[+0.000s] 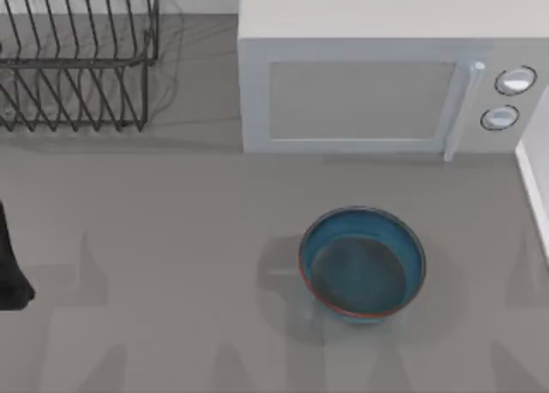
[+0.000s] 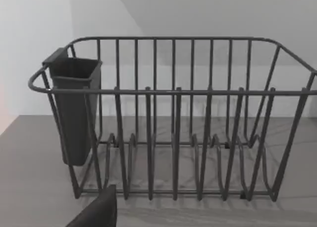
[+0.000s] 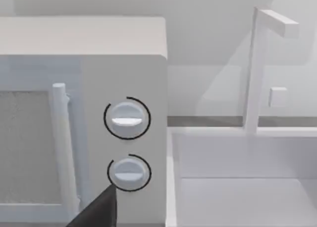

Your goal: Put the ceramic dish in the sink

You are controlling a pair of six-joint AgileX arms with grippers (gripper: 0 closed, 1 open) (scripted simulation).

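Note:
The ceramic dish (image 1: 362,264) is a round, shallow blue bowl with a reddish-orange rim and a dark grey-blue inside. It stands upright on the grey counter in front of the microwave, right of centre, and nothing touches it. The sink (image 3: 242,187) is a white basin to the right of the microwave, and its edge (image 1: 533,187) shows at the top view's right side. My left arm (image 1: 10,264) is parked at the left edge of the counter, far from the dish. A dark part of my right gripper (image 3: 99,209) points toward the microwave's knobs and the sink.
A white microwave (image 1: 377,75) stands at the back, with its handle and two knobs (image 3: 127,119) on the right. A dark wire dish rack (image 2: 173,123) with a cutlery cup (image 2: 74,108) sits at the back left. A white faucet (image 3: 257,63) rises behind the sink.

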